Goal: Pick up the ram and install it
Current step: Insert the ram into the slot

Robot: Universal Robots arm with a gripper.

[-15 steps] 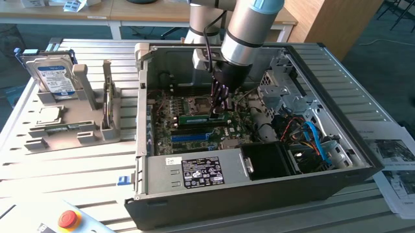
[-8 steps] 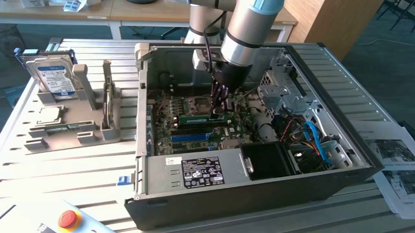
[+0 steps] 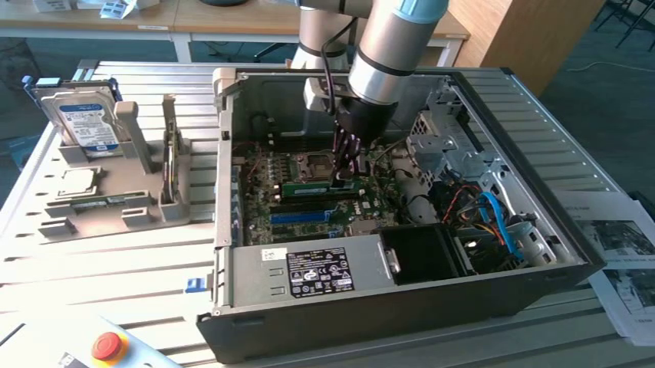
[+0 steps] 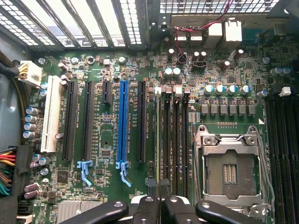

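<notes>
Over motherboard (image 4: pixel 108 156), ram (image 4: pixel 159 140) inside claw (image 4: pixel 159 204).

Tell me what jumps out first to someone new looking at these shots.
The open computer case dominates the middle, with the robot arm reaching down into it. Its gripper is shut on the ram, a green stick held at the slots beside the empty processor socket. At the exterior view's left, a blue-labelled hard drive stands upright in a grey holder.
</notes>
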